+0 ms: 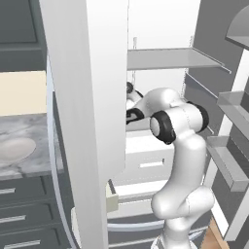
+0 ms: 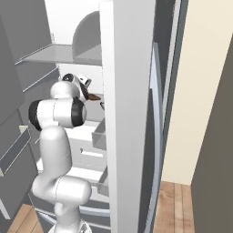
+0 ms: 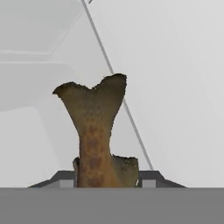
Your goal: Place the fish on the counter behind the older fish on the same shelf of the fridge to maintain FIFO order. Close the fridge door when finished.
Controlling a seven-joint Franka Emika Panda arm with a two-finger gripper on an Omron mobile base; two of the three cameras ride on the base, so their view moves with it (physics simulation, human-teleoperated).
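My gripper is shut on the fish, a brown mottled fish whose forked tail points away from the hand toward the fridge's white interior. From the right base view, the fish pokes out of the gripper inside the open fridge, below a grey shelf. In the left base view the open fridge door hides the hand. The marble counter lies to the left. The older fish is out of view.
A round white sink basin is set into the counter. Door bins line the right fridge door. White drawers sit under the arm. A wooden floor shows at the lower right.
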